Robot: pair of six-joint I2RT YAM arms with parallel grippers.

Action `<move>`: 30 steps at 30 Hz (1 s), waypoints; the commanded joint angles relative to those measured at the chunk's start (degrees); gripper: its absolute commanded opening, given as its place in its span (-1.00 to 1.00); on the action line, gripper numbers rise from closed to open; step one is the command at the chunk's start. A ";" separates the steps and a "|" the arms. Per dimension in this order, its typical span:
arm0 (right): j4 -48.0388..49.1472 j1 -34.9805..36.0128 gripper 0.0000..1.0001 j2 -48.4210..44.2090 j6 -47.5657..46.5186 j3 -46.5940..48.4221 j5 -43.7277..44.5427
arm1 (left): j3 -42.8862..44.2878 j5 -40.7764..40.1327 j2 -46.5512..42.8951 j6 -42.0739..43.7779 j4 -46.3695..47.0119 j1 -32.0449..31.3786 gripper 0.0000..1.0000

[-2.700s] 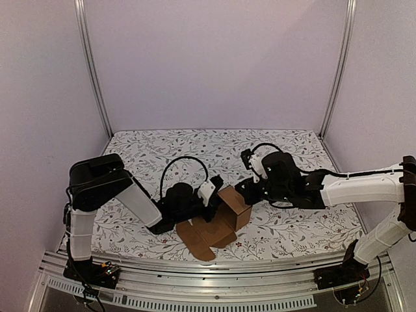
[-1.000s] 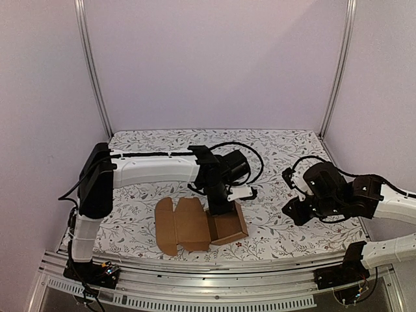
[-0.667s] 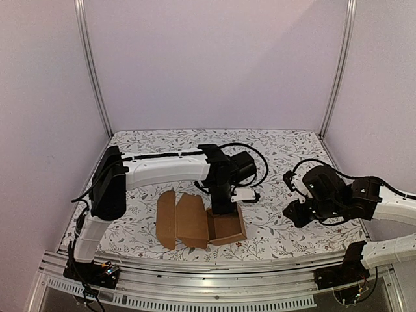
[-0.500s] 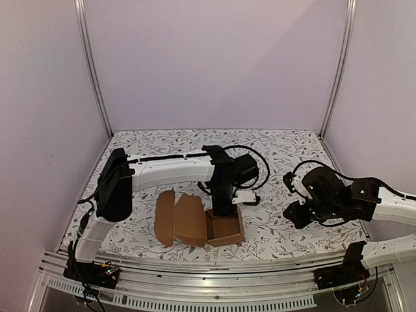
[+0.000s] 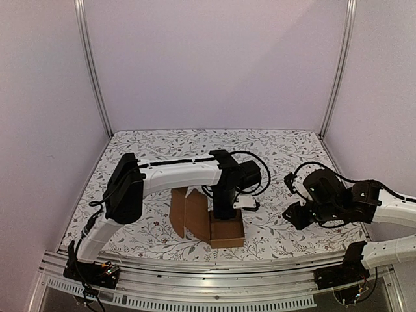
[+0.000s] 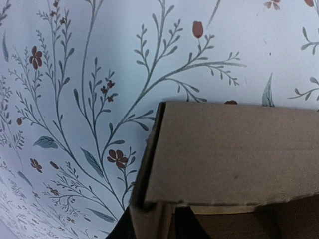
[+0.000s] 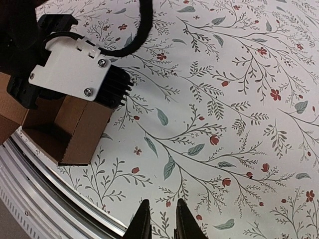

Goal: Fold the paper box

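At the paper box (image 5: 227, 233), which sits just behind the front rail (image 5: 214, 263) of the table (image 5: 292, 149), the left gripper (image 5: 225, 211) reaches straight down onto the box's far wall. On the left wrist view I see its dark fingers (image 6: 185, 226) only at the bottom edge, with a cardboard corner between them. They look a little apart, but I cannot tell whether they pinch that wall or merely straddle it.

My worry is that wall. If the fingers catch on the cardboard while the arm lifts, I judge the box would tip or drag, and the raised sides could spring open. A push toward the rail could also slide the box against it, since the two are close.

Left of the box, the unfolded flaps (image 5: 188, 214) lean upward, attached and not yet tucked over. They look springy and may not hold a crease unless pressed.

Right of the box and well apart from it, the right gripper (image 7: 161, 220) hangs low over the tablecloth, its fingertips narrowly parted and holding nothing. Between it and the box's near right side is open tablecloth; the left wrist body and its cable are over the far side.
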 commanded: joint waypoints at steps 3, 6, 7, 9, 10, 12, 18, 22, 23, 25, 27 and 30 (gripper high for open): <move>1.18 -0.05 -0.62 -1.24 0.59 -1.04 -0.28 | 2.44 -0.91 0.86 0.24 -2.05 -1.42 -0.44; 1.25 -0.10 -0.54 -1.26 0.68 -1.04 -0.31 | 3.38 -1.82 0.64 0.32 -2.45 -1.61 -0.38; 1.22 -0.09 -0.49 -1.39 0.59 -1.04 -0.25 | 3.65 -2.23 0.48 0.36 -2.67 -1.68 -0.36; 1.29 -0.02 -0.42 -1.74 0.61 -0.95 -0.01 | 4.35 -2.98 -0.13 0.26 -3.12 -1.79 -0.31; 1.25 -0.05 -0.38 -1.78 0.60 -0.95 0.14 | 4.50 -3.27 -0.65 0.22 -3.16 -1.79 -0.29; 1.31 -0.02 -0.32 -2.19 0.51 -0.87 0.76 | 4.53 -3.74 -2.12 -0.16 -3.18 -1.86 -0.27; 0.86 -0.07 -0.20 -3.09 0.08 -0.16 2.36 | 3.77 -5.20 -7.38 -3.64 -2.45 -2.10 -0.25; 0.41 -0.02 -0.08 -3.28 -0.69 0.76 3.84 | 2.50 -5.23 -11.72 -7.52 -1.02 -2.15 -0.23; 0.32 -0.06 -0.05 -3.22 -0.85 0.94 4.23 | 2.11 -5.10 -13.04 -8.51 -0.37 -2.15 -0.22; 0.35 -0.02 0.00 -3.32 -1.30 1.23 5.01 | 0.91 -5.32 -15.96 -10.67 1.38 -2.08 -0.20; 0.38 -0.04 0.13 -3.37 -1.59 1.48 6.09 | -0.56 -6.90 -18.97 -13.52 3.57 -1.98 -0.21; 0.60 -0.08 0.31 -3.46 -1.60 1.87 7.83 | -0.81 -7.92 -22.45 -18.10 4.13 -1.88 -0.26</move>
